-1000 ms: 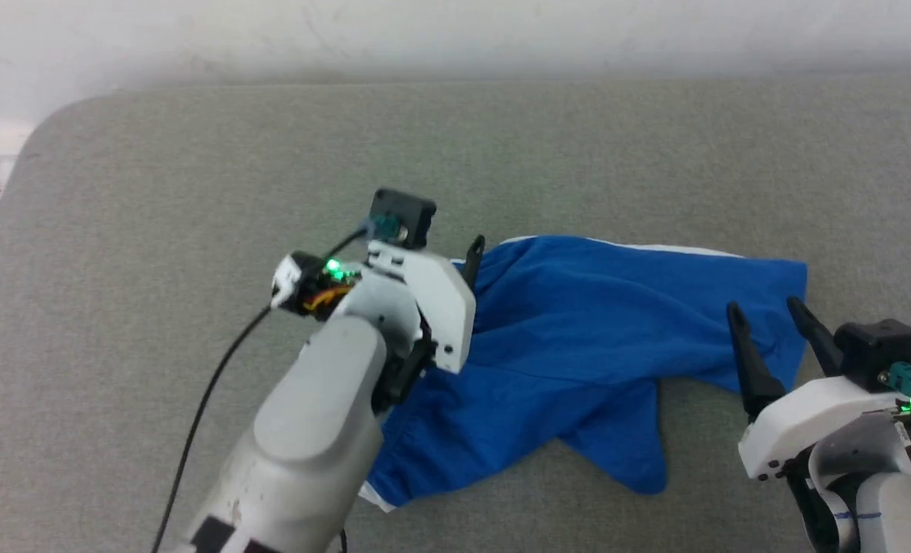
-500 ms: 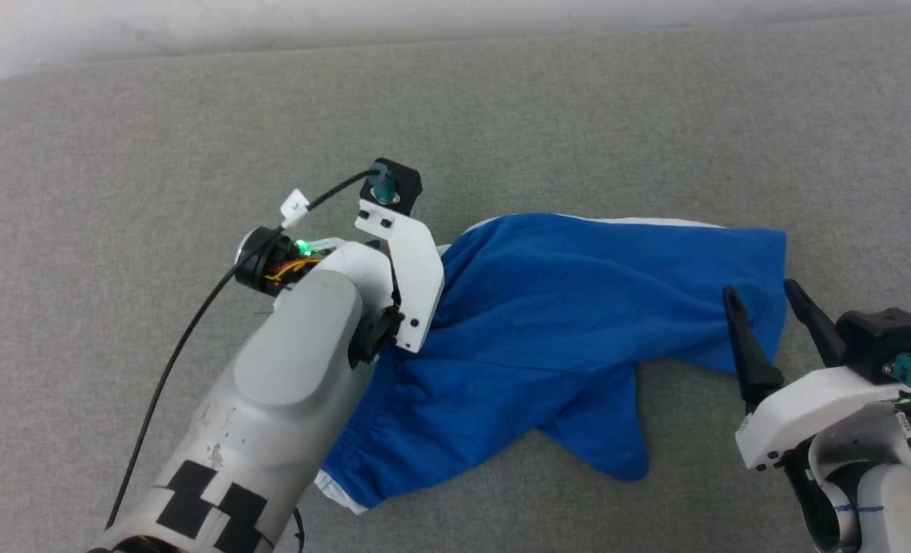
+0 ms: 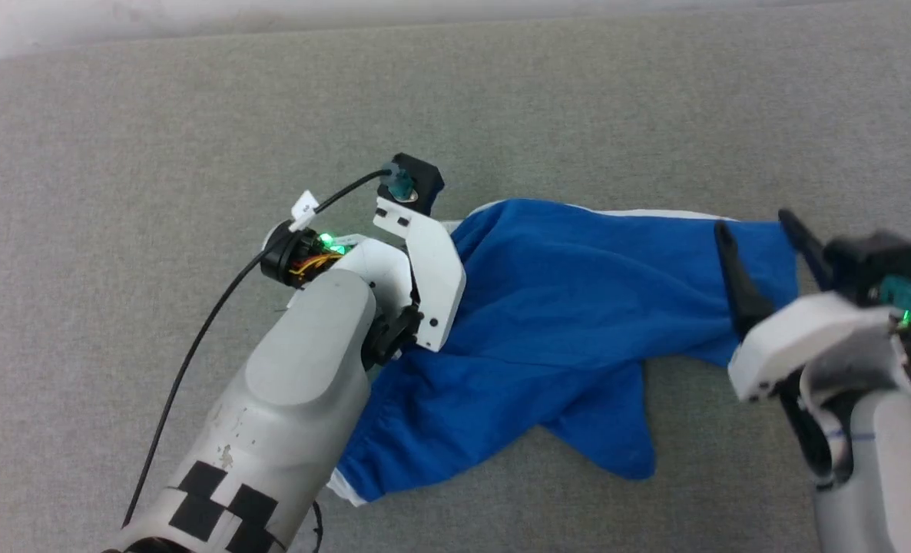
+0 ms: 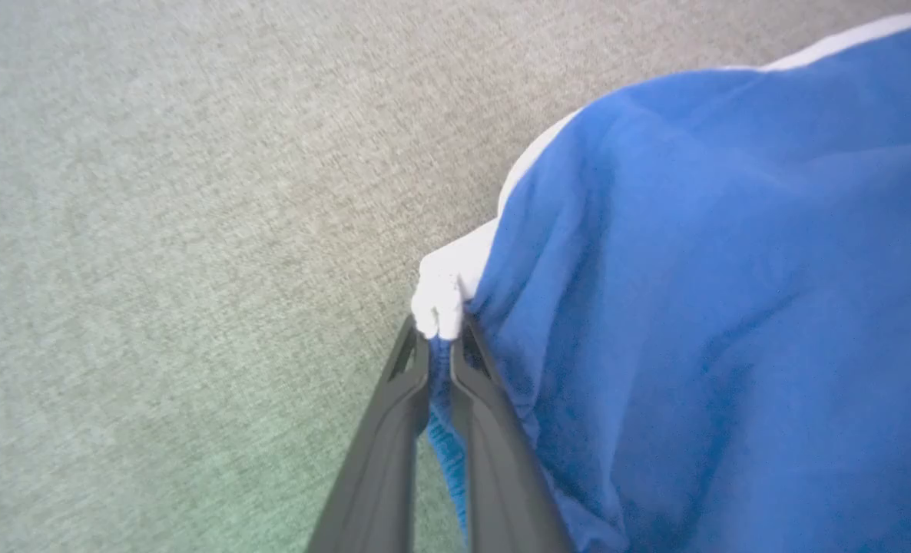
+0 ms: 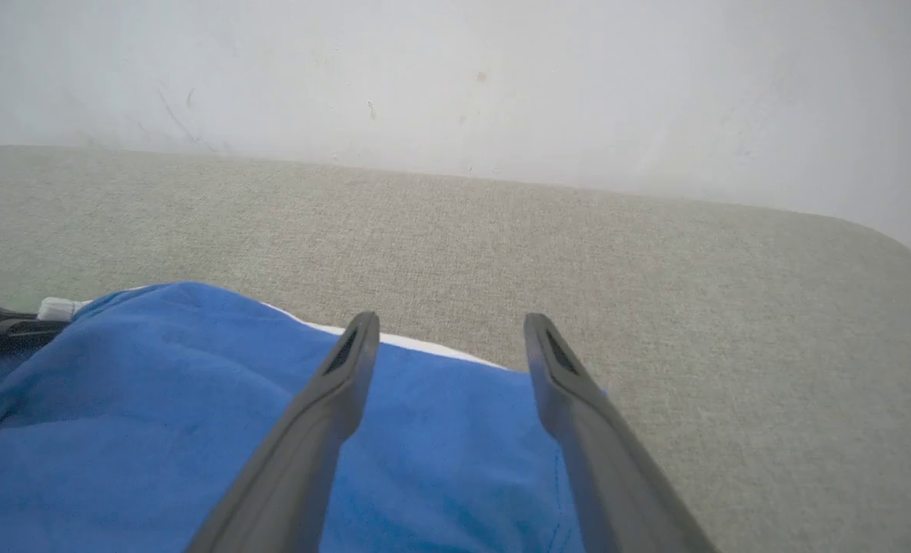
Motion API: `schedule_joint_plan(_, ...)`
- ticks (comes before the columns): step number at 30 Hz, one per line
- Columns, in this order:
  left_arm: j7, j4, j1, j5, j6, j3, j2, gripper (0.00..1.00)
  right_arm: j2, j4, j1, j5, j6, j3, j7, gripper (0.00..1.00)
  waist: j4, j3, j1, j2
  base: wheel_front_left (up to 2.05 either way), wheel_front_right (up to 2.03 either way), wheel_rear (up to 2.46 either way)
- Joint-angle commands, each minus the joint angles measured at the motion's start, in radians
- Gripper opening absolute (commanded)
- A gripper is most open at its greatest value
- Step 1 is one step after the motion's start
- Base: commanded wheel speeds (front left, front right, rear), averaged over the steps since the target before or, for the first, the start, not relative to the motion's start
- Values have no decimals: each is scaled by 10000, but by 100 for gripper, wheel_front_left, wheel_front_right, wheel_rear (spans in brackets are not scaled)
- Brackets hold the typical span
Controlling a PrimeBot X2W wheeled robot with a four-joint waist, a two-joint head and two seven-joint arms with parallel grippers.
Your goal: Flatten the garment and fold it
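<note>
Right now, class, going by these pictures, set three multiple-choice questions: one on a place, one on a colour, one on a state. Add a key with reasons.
1. Where do the left fingers meet the shorts?
A. at a white bit of the edge
B. mid-cloth
C. nowhere; they are apart

2. What colour is the stripe along the shorts' far edge?
A. red
B. white
C. black

3. How do the right fingers stand?
A. shut on the shorts
B. shut on nothing
C. spread open

Key:
1 A: the left wrist view shows them pinched on a white bunch at the edge.
2 B: a white line borders the blue in the head view.
3 C: a wide gap shows between them, with nothing held.
</note>
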State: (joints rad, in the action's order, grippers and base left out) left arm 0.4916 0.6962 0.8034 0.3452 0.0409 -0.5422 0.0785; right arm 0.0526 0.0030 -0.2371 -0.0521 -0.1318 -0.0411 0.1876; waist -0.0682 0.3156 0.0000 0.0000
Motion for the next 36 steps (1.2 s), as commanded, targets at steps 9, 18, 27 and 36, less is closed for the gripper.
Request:
schedule_joint_plan(9,-1718,-381,-692,435,-558,140,-191,0,700,2520,-2423,118,11,-1202,2092,100,754,372,0,0,0,0,0)
schedule_joint_plan(18,-2088,-517,-675,873,-558,-546,-276,0,992,3644,-3224,1026,11,-1798,5582,100,1139,584,0,0,0,0,0)
schedule_joint_plan(27,-2270,-539,-352,1228,-685,-1011,-281,0,1244,2755,-3026,782,11,-1119,7658,0,1091,647,0,0,0,0,0)
schedule_joint_plan(36,-4173,-770,1446,829,-782,-289,513,0,1612,1974,-4663,784,11,-481,5359,0,902,1003,0,0,0,0,0)
